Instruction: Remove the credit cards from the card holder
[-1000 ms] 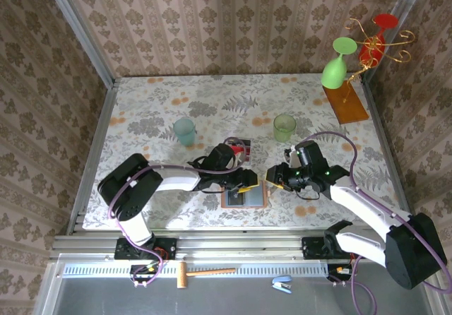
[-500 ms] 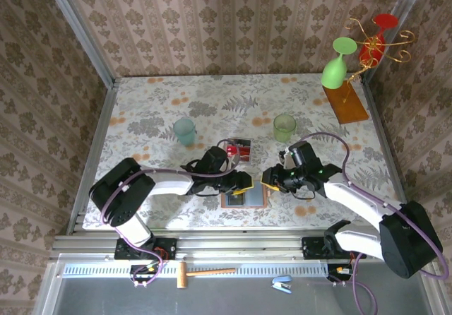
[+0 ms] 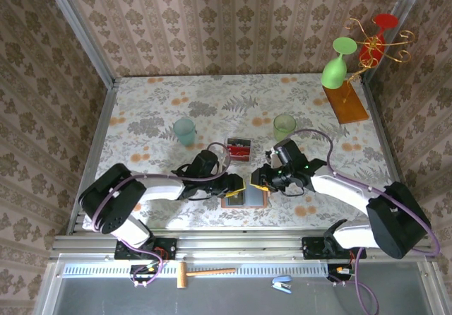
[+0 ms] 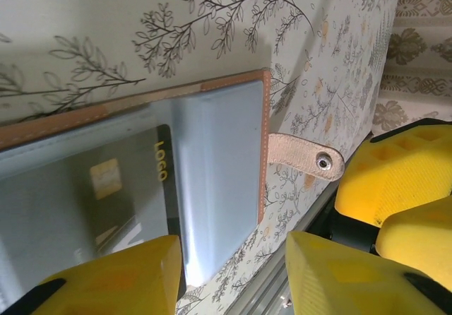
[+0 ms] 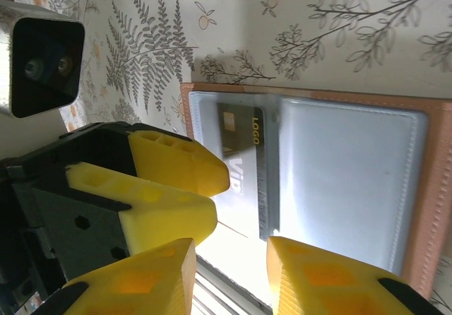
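We see the card holder [image 3: 245, 199] lying open and flat near the front edge of the flower-patterned table [image 3: 155, 103], between the two arms. Its tan leather border frames grey-blue pockets. In the left wrist view a dark credit card [image 4: 134, 188] with a gold chip and the word "LOGO" sits tucked in one pocket, while the pocket beside it looks bare. A leather strap [image 4: 304, 158] with a metal snap sticks out from the holder's side and lies on the table.

The left gripper [image 3: 238, 185] hovers low at the holder's left side. Its yellow fingers [image 4: 106, 280] stand apart with nothing between them, and one overlaps the holder's corner in its own wrist view. We cannot tell whether it touches the leather. The right gripper [image 3: 259, 179] hangs just beside it, above the holder's far right corner. Its fingers [image 5: 325, 280] are likewise spread and grip nothing. The two grippers are close, almost tip to tip.

Just behind the holder sits a small clear box [image 3: 239, 148] with red contents. A teal cup [image 3: 185, 131] and a green cup [image 3: 284, 127] stand farther back, well apart from each other.
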